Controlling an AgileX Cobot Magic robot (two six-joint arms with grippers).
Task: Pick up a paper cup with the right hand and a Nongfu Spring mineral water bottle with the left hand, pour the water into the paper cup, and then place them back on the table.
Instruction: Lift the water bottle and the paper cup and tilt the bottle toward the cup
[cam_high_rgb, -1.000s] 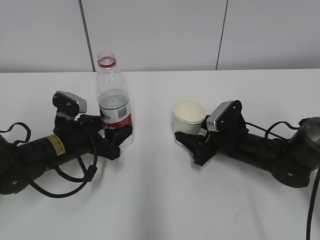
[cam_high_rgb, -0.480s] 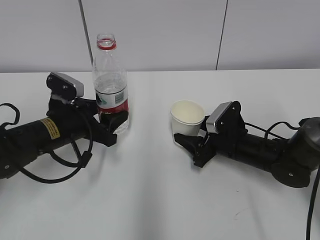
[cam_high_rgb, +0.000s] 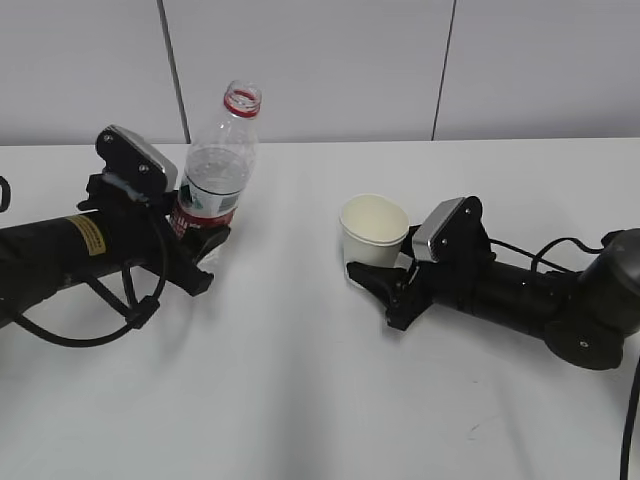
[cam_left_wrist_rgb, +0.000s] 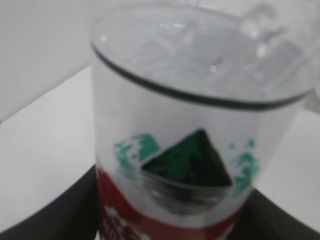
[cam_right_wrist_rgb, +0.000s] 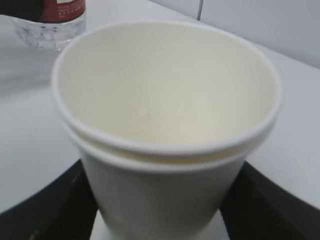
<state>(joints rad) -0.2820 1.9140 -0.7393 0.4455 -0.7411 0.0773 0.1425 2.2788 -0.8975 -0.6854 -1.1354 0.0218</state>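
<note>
Our left hand (cam_high_rgb: 205, 245) clamped on the tilted bottle (cam_high_rgb: 213, 175), our right hand (cam_high_rgb: 385, 287) on the upright paper cup (cam_high_rgb: 374, 230).

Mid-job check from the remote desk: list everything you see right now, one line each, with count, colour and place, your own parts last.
Nongfu Spring mineral water bottle: one, clear with red neck ring and red-and-white label, uncapped, tilted right, held at table's left.
water: clear, partly filling the bottle.
paper cup: cream-white, upright, centre-right; the right wrist view shows two rims, so possibly two nested.
table: one, white.
wall: pale grey panels, behind the table.
left hand: one, black, yellow sticker, shut on the bottle.
right hand: one, black, fingers either side of the cup's base.
</note>
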